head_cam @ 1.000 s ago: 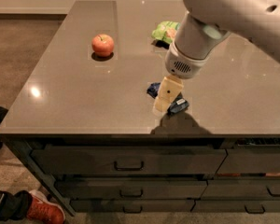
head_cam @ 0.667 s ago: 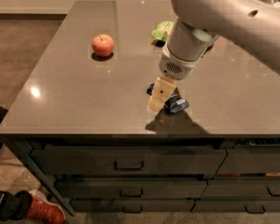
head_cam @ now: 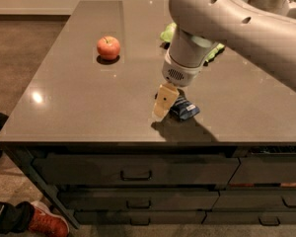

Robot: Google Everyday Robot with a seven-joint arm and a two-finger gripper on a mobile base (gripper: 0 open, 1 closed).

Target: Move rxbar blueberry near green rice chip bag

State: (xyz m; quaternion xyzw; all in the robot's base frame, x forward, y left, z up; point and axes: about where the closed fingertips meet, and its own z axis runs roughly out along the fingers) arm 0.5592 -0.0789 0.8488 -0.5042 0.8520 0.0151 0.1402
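My pincer (head_cam: 166, 102) hangs low over the near edge of the counter (head_cam: 89, 93), down at the surface. The bar (head_cam: 185, 108) lies flat right at my 3 o'clock, so close that I cannot say whether we touch. Whether my pincer is released or clenched, I cannot tell (my own wrist blocks the view), but it is not yet grasping the bar.

The bar's long axis seems to run roughly from 10 to 4 o'clock, with its far-left end hidden behind me. From the bar, the bag (head_cam: 166, 33) sits at about 12 o'clock, well apart toward the far side, and my arm covers most of it. The apple (head_cam: 108, 47) is off at 10 o'clock, out of the way.

I judge the carry has not begun. The coming move is to get a grip on the bar.
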